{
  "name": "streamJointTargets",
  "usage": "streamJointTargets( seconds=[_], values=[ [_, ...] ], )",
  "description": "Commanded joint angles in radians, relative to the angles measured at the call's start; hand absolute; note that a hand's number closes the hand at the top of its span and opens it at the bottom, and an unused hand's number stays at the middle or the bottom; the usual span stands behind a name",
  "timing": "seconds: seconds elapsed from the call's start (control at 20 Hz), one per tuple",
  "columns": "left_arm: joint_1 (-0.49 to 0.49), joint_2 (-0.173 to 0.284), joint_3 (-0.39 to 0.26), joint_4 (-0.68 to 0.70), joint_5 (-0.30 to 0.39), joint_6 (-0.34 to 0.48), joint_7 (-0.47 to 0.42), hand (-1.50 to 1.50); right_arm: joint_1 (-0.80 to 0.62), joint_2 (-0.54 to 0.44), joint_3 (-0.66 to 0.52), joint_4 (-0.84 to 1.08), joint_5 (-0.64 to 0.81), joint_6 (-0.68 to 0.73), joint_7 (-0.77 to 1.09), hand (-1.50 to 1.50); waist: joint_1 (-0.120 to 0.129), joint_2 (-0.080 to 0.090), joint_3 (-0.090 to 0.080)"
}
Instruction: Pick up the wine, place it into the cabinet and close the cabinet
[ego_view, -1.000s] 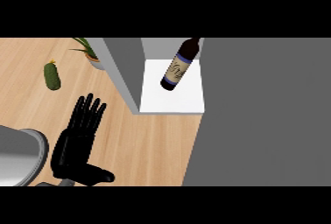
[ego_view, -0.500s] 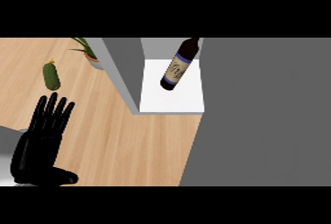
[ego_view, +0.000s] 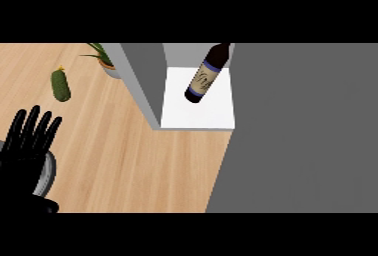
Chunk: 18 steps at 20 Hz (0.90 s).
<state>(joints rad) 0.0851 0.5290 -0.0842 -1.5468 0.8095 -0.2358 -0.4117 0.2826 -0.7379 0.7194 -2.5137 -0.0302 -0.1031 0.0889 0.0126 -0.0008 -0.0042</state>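
Head view: the wine bottle (ego_view: 204, 75) stands inside the open cabinet (ego_view: 140, 75), on its white shelf floor (ego_view: 199, 115), its neck toward the top of the view and its base toward the robot, the long axis leaning slightly from upper right to lower left. No robot hand holds it. The left robot hand (ego_view: 28, 142) shows at the view's left edge, fingers straight and spread, pointing up the view, gripping nothing; it lies over the wooden surface (ego_view: 140, 170), well apart from the bottle, which sits up and to the right of it beyond the cabinet's grey side wall. The right robot hand does not appear. A broad grey panel (ego_view: 303, 130) fills the right of the view, apparently the cabinet door standing open, though its hinge side cannot be made out. With the bottle already housed, closing that door looks to be the remaining step, and the panel lies far to the right of the only robot hand visible. A cucumber (ego_view: 60, 85) and a potted plant (ego_view: 103, 59) rest on the surface at upper left.
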Motion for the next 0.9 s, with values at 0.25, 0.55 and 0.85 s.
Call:
streamJointTargets(
  seconds=[0.25,0.55,0.85],
  values=[
    [-0.023,0.026,0.034,0.031,0.027,-0.051,0.021,-1.5,-0.15,0.2,0.124,-0.11,-0.042,-0.037,0.172,1.5,0.018,0.003,-0.003],
    [-0.052,0.049,0.058,0.041,0.051,-0.062,0.05,-1.5,-0.297,0.294,0.09,-0.006,-0.078,-0.023,0.254,1.5,0.046,0.007,-0.004],
    [-0.061,0.055,0.062,0.07,0.055,-0.104,0.051,-1.5,-0.554,0.47,0.043,0.176,-0.067,-0.063,0.382,1.5,0.064,0.007,-0.005]
  ],
)
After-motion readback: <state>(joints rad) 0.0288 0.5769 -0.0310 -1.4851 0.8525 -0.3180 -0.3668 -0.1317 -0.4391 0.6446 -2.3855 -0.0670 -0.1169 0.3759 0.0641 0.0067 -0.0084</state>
